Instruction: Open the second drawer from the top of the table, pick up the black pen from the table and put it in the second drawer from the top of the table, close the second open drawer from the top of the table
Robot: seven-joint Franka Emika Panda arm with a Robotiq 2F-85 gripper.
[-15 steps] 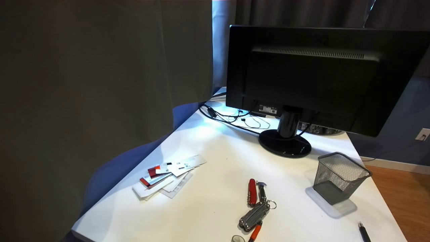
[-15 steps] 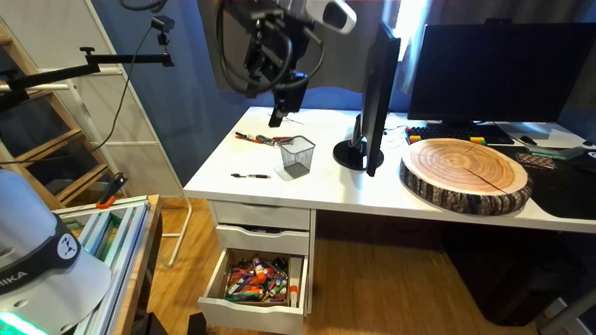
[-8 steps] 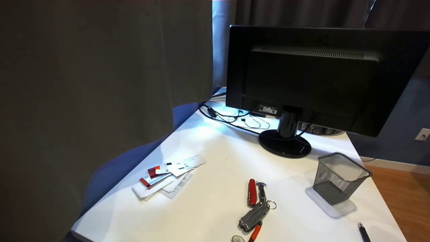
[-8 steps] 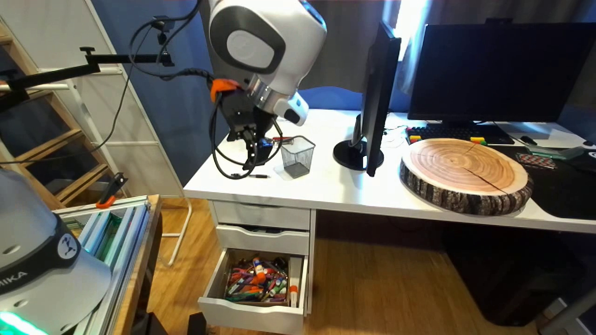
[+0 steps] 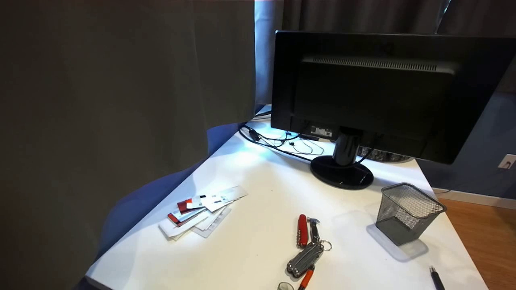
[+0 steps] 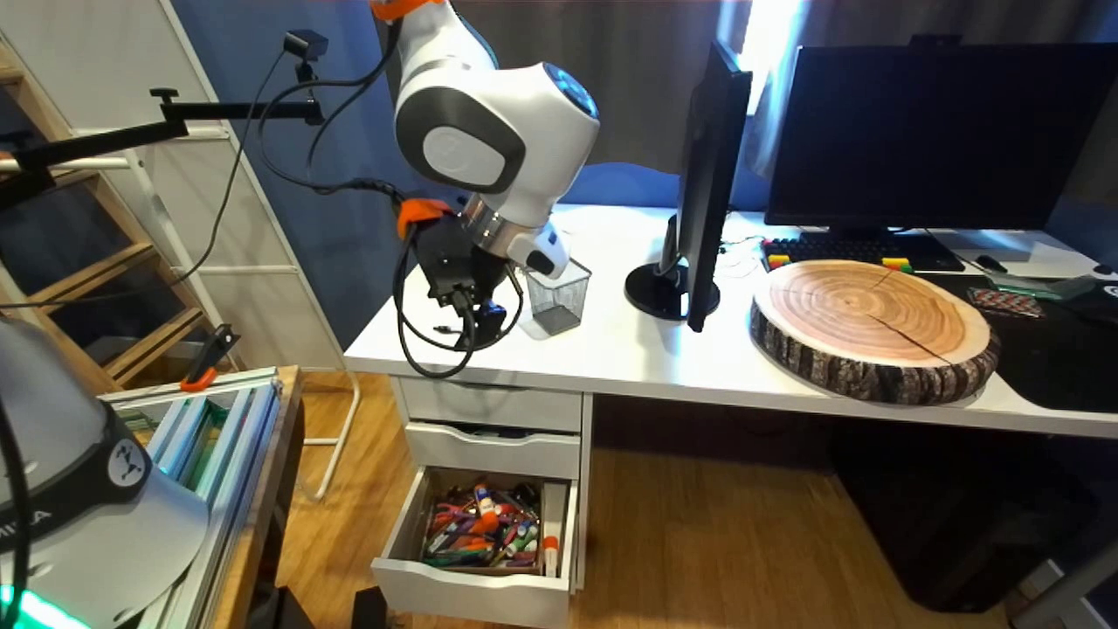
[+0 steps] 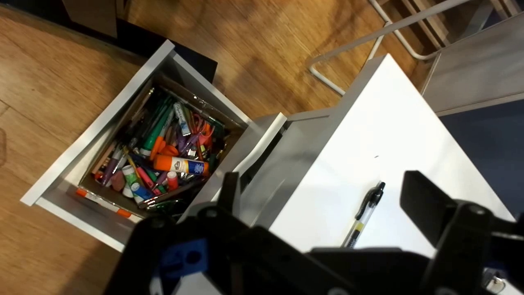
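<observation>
The black pen [image 7: 363, 213] has a clear barrel and lies on the white table [image 7: 425, 135]. In the wrist view its lower end is hidden by my gripper. It also shows at the bottom edge of an exterior view [image 5: 436, 278], and only its end peeks out in another [image 6: 445, 329]. My gripper [image 7: 327, 194] is open and empty, with the pen well below its spread fingers and not touched by them. The second drawer [image 6: 493, 450] is pulled out slightly. The drawer below it [image 6: 476, 598] is wide open and full of pens, markers and glue sticks. The top drawer [image 6: 493, 404] is shut.
A grey mesh cup [image 6: 559, 301] stands beside the pen. A monitor [image 5: 371, 92] stands beyond it. Red-handled tools [image 5: 306, 249] and cards [image 5: 201, 211] lie on the table. A wood slab [image 6: 873, 323] sits farther along. A metal frame [image 7: 368, 41] stands beside the table.
In an exterior view the arm and gripper have come down from high above the table but are still well above the pen, towards the front edge. The pen and drawers have not moved.
</observation>
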